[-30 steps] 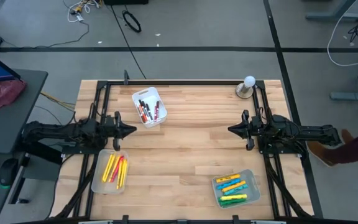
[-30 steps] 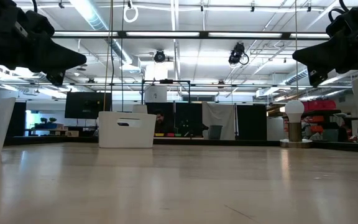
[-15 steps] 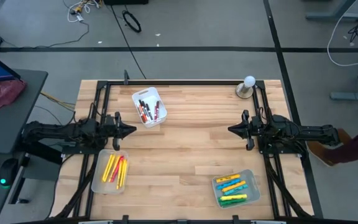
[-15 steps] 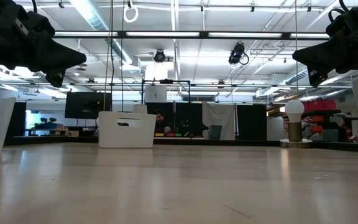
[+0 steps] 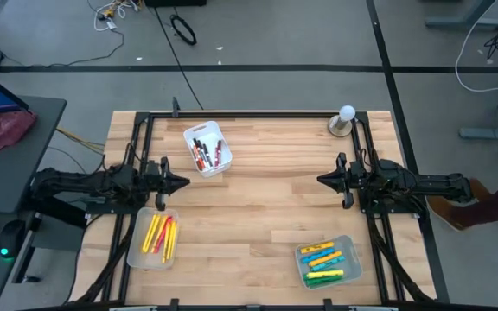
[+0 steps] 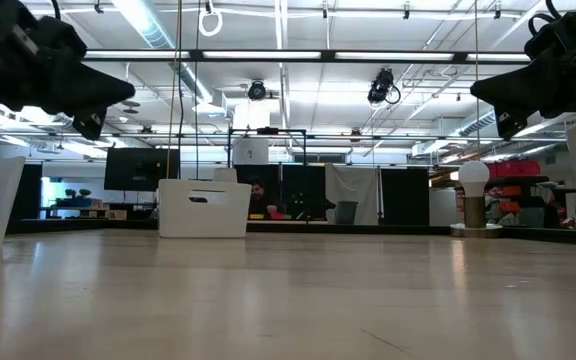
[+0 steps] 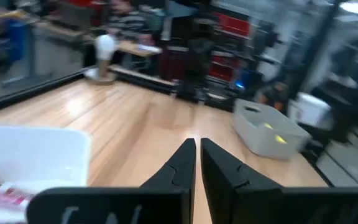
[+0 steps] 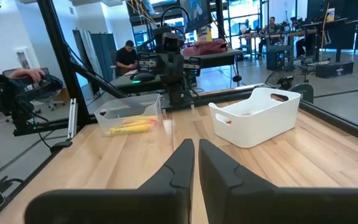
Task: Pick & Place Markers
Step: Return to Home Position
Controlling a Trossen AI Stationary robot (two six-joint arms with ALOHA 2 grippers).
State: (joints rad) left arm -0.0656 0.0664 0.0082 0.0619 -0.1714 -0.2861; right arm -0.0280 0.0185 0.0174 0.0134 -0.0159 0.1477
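Change: the left hand (image 5: 183, 181) has drawn back a shade toward its own side since a second ago; the right hand (image 5: 322, 180) has not moved.
Hands: both are closed on nothing, fingers pressed together, raised above the tabletop (image 5: 266, 203) and facing each other well apart.
Markers: the markers (image 5: 161, 233) all lie in containers. Yellow and pink are in the near left tray (image 5: 133, 256), dark and red in the white bin (image 5: 189, 135), and blue, yellow and green in the near right tray (image 5: 354, 245).
Meaning: none lie loose on the wood, so the sorting looks finished and the arms seem to be settling to rest.
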